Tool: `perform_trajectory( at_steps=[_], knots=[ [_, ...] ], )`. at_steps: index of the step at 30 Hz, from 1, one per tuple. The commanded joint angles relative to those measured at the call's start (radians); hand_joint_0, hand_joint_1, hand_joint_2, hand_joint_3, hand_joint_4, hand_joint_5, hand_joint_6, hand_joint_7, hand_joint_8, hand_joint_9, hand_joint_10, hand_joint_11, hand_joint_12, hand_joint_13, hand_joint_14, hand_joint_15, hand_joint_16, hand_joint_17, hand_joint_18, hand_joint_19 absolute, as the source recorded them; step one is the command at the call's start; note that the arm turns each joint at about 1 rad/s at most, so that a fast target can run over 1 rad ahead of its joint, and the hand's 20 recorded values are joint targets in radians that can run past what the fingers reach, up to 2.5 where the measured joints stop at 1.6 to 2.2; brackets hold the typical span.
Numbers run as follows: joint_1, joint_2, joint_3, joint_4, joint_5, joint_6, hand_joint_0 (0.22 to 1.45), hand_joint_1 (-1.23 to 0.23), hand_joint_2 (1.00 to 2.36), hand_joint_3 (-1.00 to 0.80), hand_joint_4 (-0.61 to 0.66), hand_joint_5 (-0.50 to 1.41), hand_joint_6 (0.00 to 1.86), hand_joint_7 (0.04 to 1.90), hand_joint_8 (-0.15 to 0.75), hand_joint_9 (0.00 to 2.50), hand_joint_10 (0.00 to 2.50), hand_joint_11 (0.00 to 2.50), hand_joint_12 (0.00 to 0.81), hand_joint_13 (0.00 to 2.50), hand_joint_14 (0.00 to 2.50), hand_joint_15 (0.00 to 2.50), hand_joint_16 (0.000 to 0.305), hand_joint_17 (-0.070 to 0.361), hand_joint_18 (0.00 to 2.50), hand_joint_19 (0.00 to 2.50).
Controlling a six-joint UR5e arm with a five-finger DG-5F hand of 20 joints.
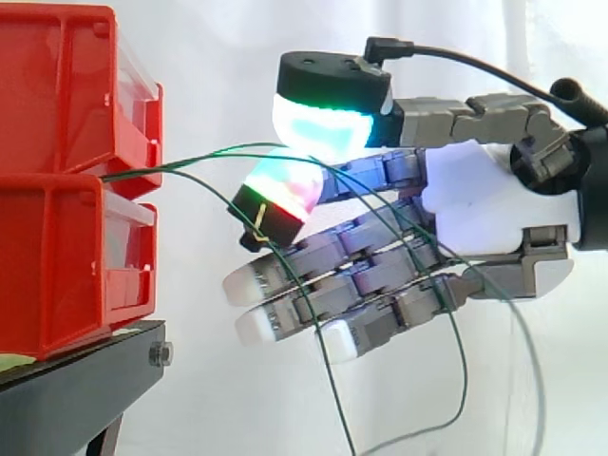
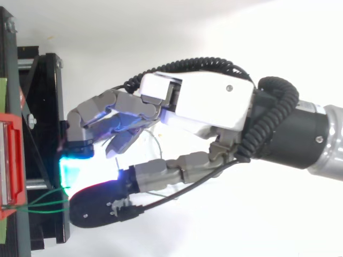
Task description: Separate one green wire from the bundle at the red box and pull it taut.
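side view: reaching in from the right with the hand (image 1: 494,199), pinching one green wire (image 1: 190,155) between the green-glowing thumb pad (image 1: 323,123) above and a red-glowing finger pad (image 1: 277,193) below, stretching the other fingers leftward underneath. running that wire out of the gap between the two stacked red bins (image 1: 57,266) at left, rising gently rightward to the pinch, then looping down past the fingers. letting a second green wire (image 1: 199,188) sag lower beside it. top view: hovering just right of the black stand (image 2: 45,107), pads close to the red bins.
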Motion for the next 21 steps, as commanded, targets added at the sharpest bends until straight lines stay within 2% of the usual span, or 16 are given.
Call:
perform_trajectory(
  at_steps=[1, 4, 5, 7, 12, 13, 16, 21],
  knots=[
    [0.000, 0.017, 0.000, -0.067, 0.003, -0.012, 0.60, -0.77, 1.01, 0.03, -0.09, -0.13, 0.88, 1.19, 0.306, 0.77, 0.01, 0.24, 0.339, 0.66, 0.01, 0.16, 0.051, 0.115, 0.80, 0.29],
    [0.000, 0.023, 0.000, -0.102, 0.015, -0.012, 0.60, -0.76, 1.01, 0.02, -0.09, -0.13, 0.88, 1.18, 0.315, 0.89, 0.01, 0.40, 0.341, 0.70, 0.01, 0.20, 0.051, 0.115, 0.81, 0.30],
    [0.001, 0.025, 0.000, -0.118, 0.035, -0.012, 0.60, -0.76, 1.01, 0.02, -0.08, -0.13, 0.88, 1.18, 0.317, 0.93, 0.01, 0.45, 0.339, 0.71, 0.01, 0.20, 0.051, 0.115, 0.81, 0.30],
    [0.001, 0.025, 0.000, -0.125, 0.050, -0.012, 0.60, -0.76, 1.01, 0.01, -0.08, -0.13, 0.88, 1.18, 0.318, 0.93, 0.01, 0.48, 0.339, 0.71, 0.01, 0.21, 0.051, 0.114, 0.81, 0.31],
    [0.000, 0.023, -0.009, -0.141, 0.129, -0.013, 0.60, -0.76, 1.01, 0.01, -0.08, -0.13, 0.88, 1.18, 0.315, 0.90, 0.01, 0.47, 0.340, 0.72, 0.01, 0.22, 0.051, 0.114, 0.81, 0.31],
    [0.000, 0.023, -0.028, -0.139, 0.156, -0.012, 0.60, -0.76, 1.01, 0.01, -0.08, -0.13, 0.88, 1.18, 0.314, 0.88, 0.01, 0.45, 0.341, 0.72, 0.01, 0.22, 0.051, 0.114, 0.81, 0.31],
    [0.001, 0.023, -0.049, -0.130, 0.167, -0.010, 0.60, -0.76, 1.01, 0.01, -0.08, -0.13, 0.88, 1.18, 0.316, 0.86, 0.01, 0.43, 0.339, 0.72, 0.01, 0.22, 0.051, 0.114, 0.81, 0.31],
    [0.003, 0.023, -0.075, -0.030, 0.167, -0.012, 0.60, -0.76, 1.01, 0.02, -0.08, -0.13, 0.88, 1.19, 0.315, 0.85, 0.01, 0.42, 0.341, 0.71, 0.01, 0.21, 0.051, 0.114, 0.81, 0.30]
  ],
)
